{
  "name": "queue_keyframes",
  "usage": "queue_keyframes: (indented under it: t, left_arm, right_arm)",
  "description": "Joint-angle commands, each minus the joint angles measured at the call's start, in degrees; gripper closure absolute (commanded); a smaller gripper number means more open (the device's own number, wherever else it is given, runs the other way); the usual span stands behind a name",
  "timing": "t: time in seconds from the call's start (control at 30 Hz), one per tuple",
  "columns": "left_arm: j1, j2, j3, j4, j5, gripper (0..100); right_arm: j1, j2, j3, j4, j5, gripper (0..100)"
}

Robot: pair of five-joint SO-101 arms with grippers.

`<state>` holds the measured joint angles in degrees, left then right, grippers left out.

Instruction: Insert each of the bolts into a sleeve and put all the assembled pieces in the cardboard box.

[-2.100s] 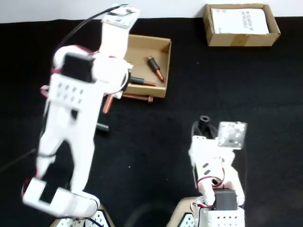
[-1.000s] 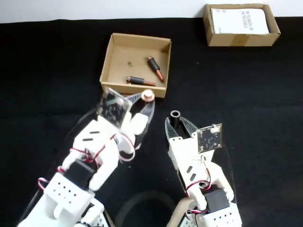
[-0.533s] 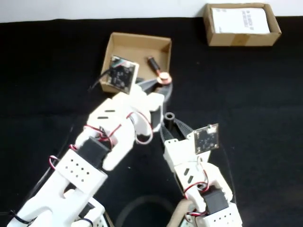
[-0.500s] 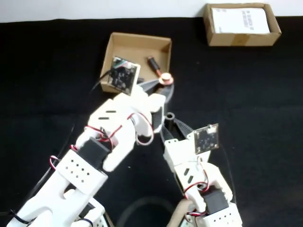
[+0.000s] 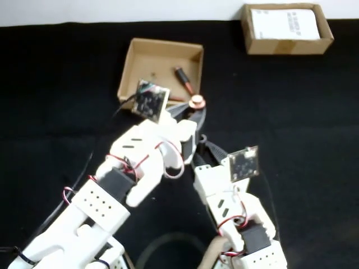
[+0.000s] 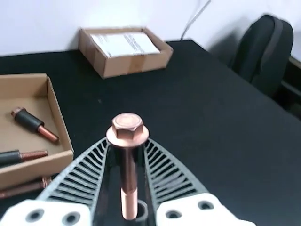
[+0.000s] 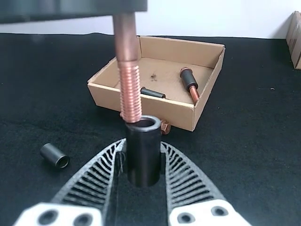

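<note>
Shifted closer since before, left pincer grips the bolt upright, tip at the sleeve clenched in right pincer.

I see a copper-coloured bolt and a plain black sleeve. The cardboard box is tan and the surface black. The fingers of the left gripper are grey with a ribbed pattern.
</note>
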<state>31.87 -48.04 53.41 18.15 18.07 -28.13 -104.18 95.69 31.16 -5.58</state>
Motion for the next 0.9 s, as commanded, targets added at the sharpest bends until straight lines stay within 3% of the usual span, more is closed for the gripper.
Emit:
queue_keyframes:
  t: [0.0,0.87]
  left_arm:
    - [1.01,-0.4,0.84,-3.6,0.26,99]
    - [2.42,0.22,-5.67,-0.7,0.26,99]
  right_arm:
    - [-0.31,-0.31,7.43,-0.22,-0.35,98.7]
    - [-0.31,-0.57,7.43,0.57,-0.35,98.7]
